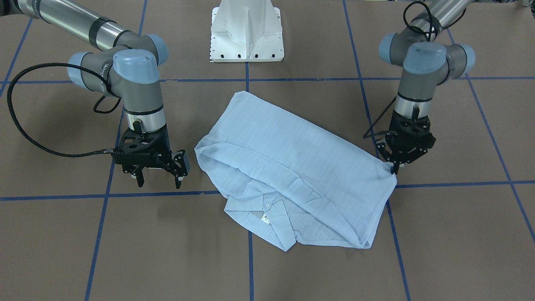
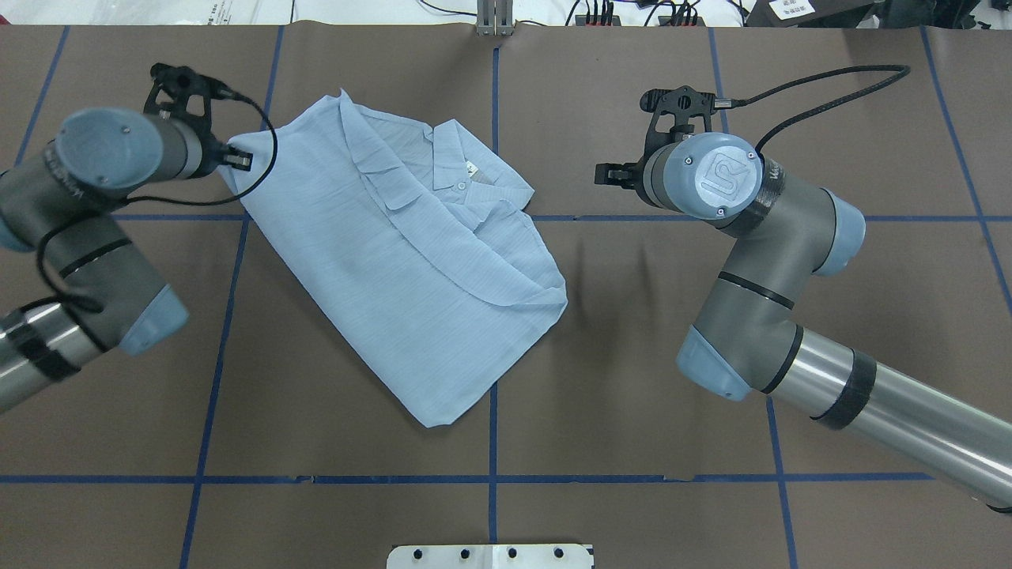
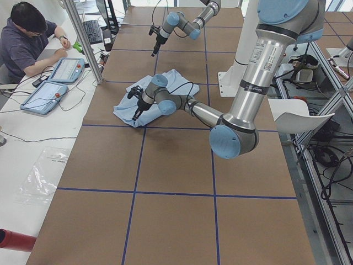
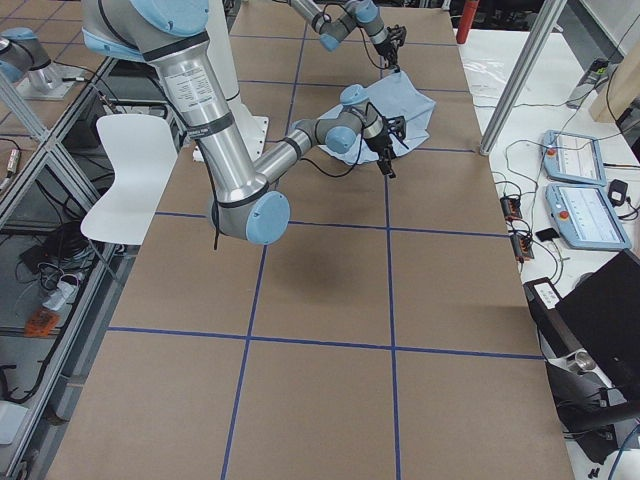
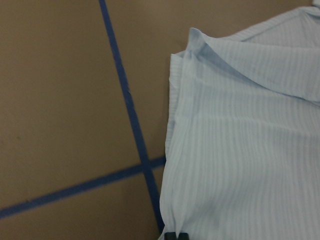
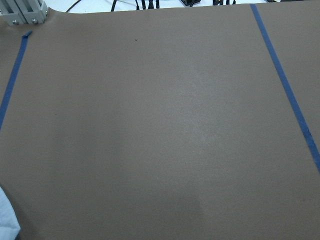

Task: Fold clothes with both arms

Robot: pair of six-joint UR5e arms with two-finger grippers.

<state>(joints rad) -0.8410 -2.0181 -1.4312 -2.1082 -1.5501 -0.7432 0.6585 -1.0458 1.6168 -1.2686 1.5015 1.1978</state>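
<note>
The folded shirt [image 1: 292, 163] lies slantwise on the middle of the surface [image 1: 451, 251], in front of the robot base [image 1: 246, 31]. Its collar [image 1: 267, 209] is at the end away from that base. The left tool [image 1: 396, 168] is closed on the shirt's corner on the robot's left. The right tool [image 1: 159, 183], fingers spread, stands on the robot's right, apart from the shirt.

Obscured and cropped items
Left wrist view cuts the left gripper [image 5: 176, 235] to its fingertips at the bottom edge; right wrist view crops the shirt [image 6: 6, 220] to a corner sliver; both side views render the jaws too small to judge
</note>
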